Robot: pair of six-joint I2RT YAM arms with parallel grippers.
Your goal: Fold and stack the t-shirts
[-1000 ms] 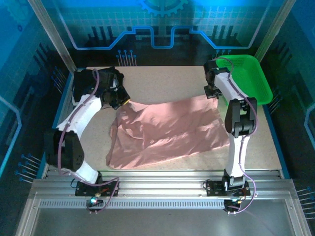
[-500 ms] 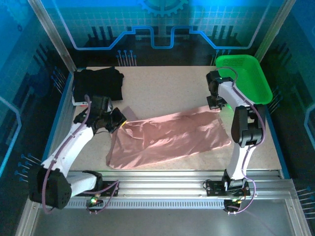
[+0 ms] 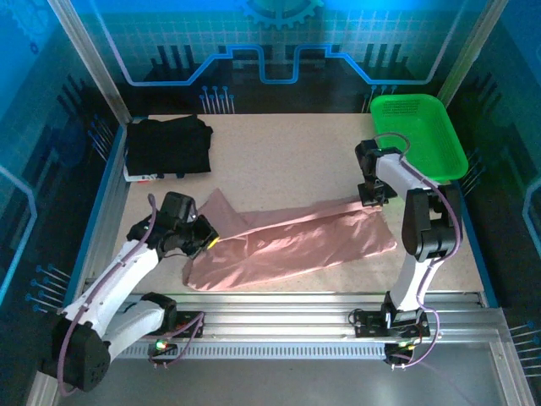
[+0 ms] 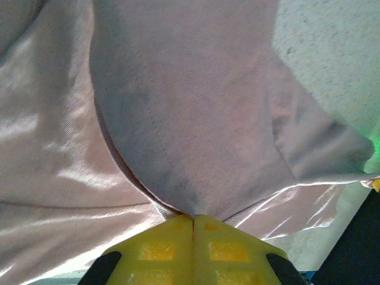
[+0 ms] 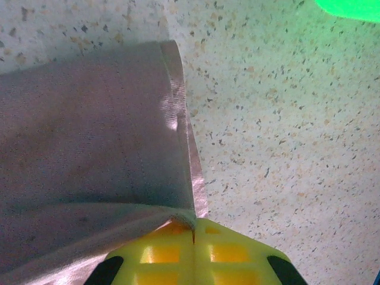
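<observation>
Overhead, a dusty-pink t-shirt (image 3: 296, 245) lies as a long, narrow band across the middle of the table (image 3: 287, 148). Its long axis runs left to right and climbs slightly toward the far right, and a pointed flap (image 3: 221, 207) juts toward the far left. The left gripper (image 3: 206, 239) holds the band's left end and the right gripper (image 3: 373, 200) its far right corner. A plain black t-shirt (image 3: 167, 145) sits folded in the far-left corner, well apart from the pink one, while a green mesh basket (image 3: 418, 135) occupies the far-right corner, near the right gripper. The left wrist camera supplies what the overhead cannot: yellow fingertips (image 4: 169, 243) pressed together on a gathered fold of pink cloth, a stitched seam (image 4: 133, 178) curving into the pinch. The right wrist camera shows its own yellow fingertips (image 5: 160, 252) likewise clamped on the fabric where a hemmed edge (image 5: 178, 101) ends, with bare speckled tabletop beside it. Open table stretches between the pink shirt and the far wall, and a narrower bare strip separates the shirt's near edge from the metal rail (image 3: 279, 303).
</observation>
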